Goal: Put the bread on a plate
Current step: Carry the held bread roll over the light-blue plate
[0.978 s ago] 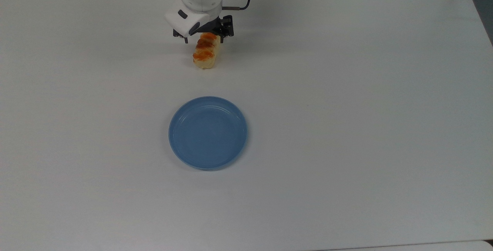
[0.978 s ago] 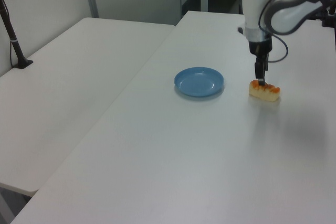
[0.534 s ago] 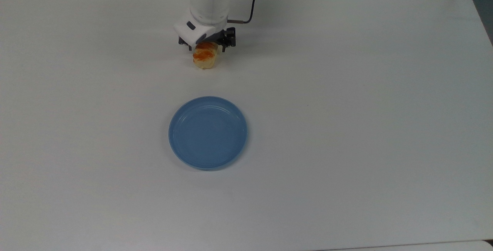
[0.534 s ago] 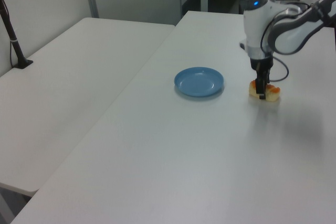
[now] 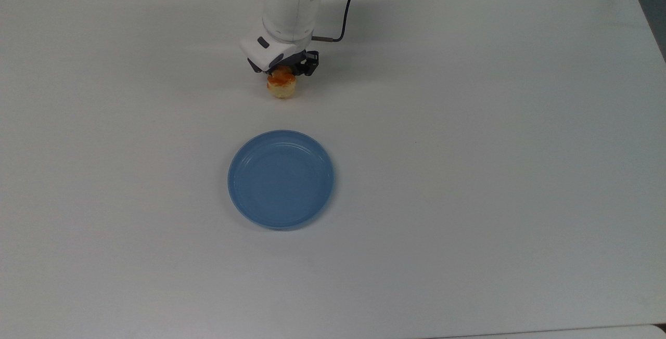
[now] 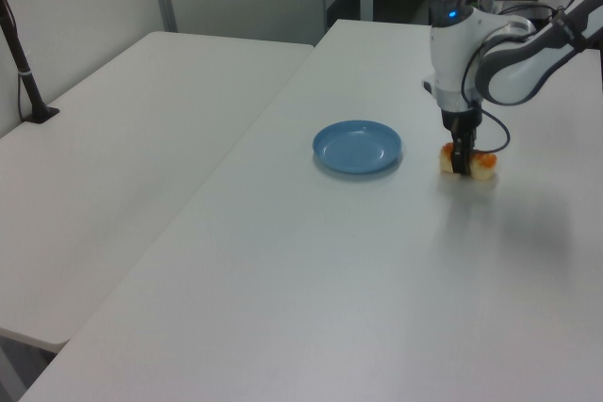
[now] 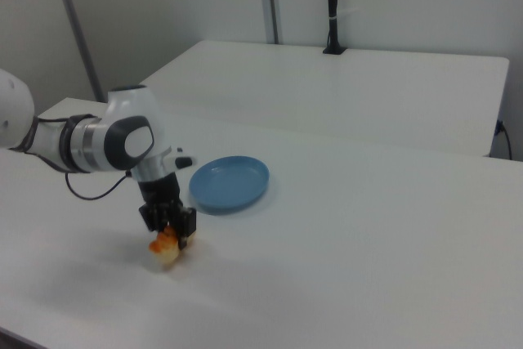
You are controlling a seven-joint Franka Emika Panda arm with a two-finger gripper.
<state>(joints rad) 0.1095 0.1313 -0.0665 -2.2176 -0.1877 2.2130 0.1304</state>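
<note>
In the left view, working left to right, first comes the round, shallow, light-blue plastic plate (image 6: 357, 147), bare on the white table (image 6: 311, 280). Just to the left view's right of it sits the small, elongated pale-yellow bread with orange-brown glazed bumps (image 6: 468, 163), flat on the table and apart from the plate. And the black two-finger gripper (image 6: 460, 166) is right down over the loaf's middle, one finger crossing its near side!

Whether those fingers are pinching the bread or merely straddling it, I cannot tell.

How will it handle? My read: light, soft and squashy if real, smooth and a little slick if a plastic toy. Either way a gentle squeeze across the narrow width, at mid-length, looks the sensible hold, so neither end droops.

Orientation now. In the left view the long axis runs left to right, one end peeking out on each side of the finger. In the top view the bread (image 5: 281, 85) shows only its near end below the gripper (image 5: 283, 67), pointing down toward the plate (image 5: 281, 179).
</note>
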